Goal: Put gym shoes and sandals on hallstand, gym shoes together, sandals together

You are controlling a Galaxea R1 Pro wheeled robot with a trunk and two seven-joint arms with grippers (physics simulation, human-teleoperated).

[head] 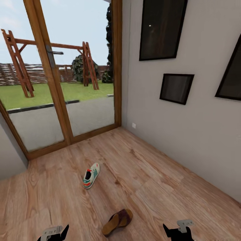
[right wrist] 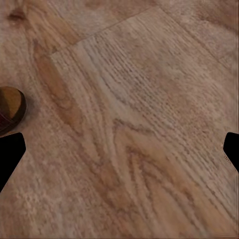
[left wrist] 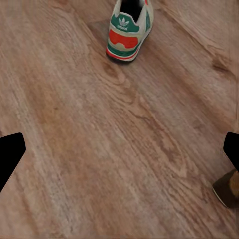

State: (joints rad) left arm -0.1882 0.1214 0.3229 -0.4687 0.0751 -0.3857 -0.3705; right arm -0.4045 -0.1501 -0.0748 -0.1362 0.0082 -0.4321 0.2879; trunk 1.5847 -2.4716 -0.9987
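One gym shoe [head: 91,175], cream with green stripes and red accents, lies on the corridor floor [head: 147,174] ahead of me. The left wrist view looks at its heel [left wrist: 130,30]. A brown sandal [head: 117,221] lies nearer, between my two arms. Its edge shows in the left wrist view [left wrist: 228,188] and its tip in the right wrist view [right wrist: 10,107]. My left gripper [head: 53,235] and right gripper [head: 177,233] hang low over bare planks, both open and empty. Black fingertips [left wrist: 10,157] [right wrist: 10,154] frame each wrist view. The hallstand is out of view.
A wood-framed glass door [head: 60,110] closes the far end, with a garden behind it. A pale wall [head: 187,134] with dark picture frames [head: 176,87] runs along the right. Open floor lies around both shoes.
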